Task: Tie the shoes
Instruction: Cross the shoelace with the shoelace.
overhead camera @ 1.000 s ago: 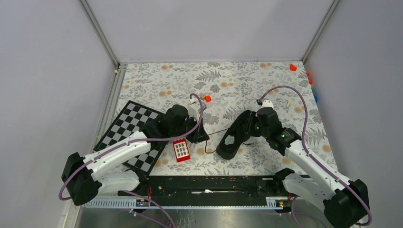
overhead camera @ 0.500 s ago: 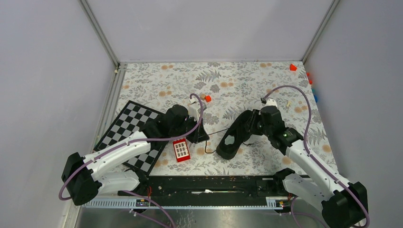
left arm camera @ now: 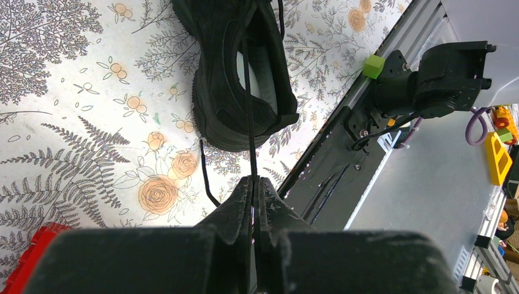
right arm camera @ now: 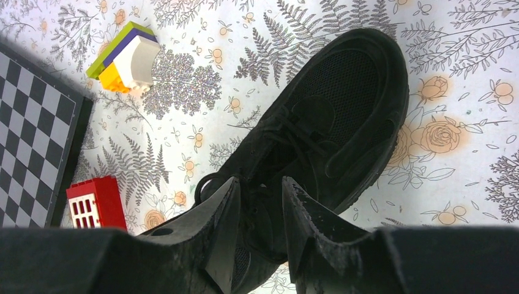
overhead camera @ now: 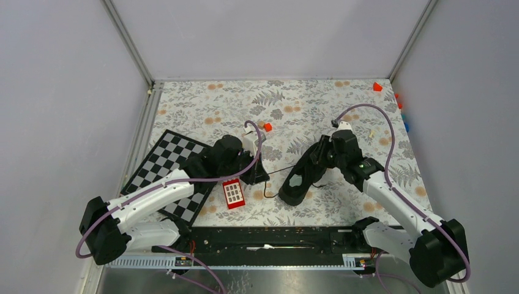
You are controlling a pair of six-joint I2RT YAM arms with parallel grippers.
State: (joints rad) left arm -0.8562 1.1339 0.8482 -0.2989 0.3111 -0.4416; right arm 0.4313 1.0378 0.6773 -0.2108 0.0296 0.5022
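Observation:
The black sneaker (overhead camera: 303,174) lies on the floral mat, toe to the far right, pale insole showing. It also shows in the left wrist view (left arm camera: 235,79) and the right wrist view (right arm camera: 330,122). My left gripper (left arm camera: 254,179) is shut on a thin black lace (left arm camera: 248,104) that runs taut from the shoe; in the top view the gripper (overhead camera: 262,176) sits left of the shoe. A second lace end (left arm camera: 205,174) trails on the mat. My right gripper (right arm camera: 260,184) is open, hovering over the laced tongue (right arm camera: 294,144); it stands above the shoe's toe end in the top view (overhead camera: 319,156).
A red block (overhead camera: 234,193) lies by the left gripper, and shows in the right wrist view (right arm camera: 98,202). A checkerboard (overhead camera: 164,168) lies at the left. A green, purple, white and orange block stack (right arm camera: 125,58) lies beyond the shoe. Small coloured blocks (overhead camera: 377,87) sit at the far right. A black rail (overhead camera: 275,239) runs along the near edge.
My right arm has shifted slightly away over the shoe. The left gripper still holds the lace in the same place. The shoe has not moved.

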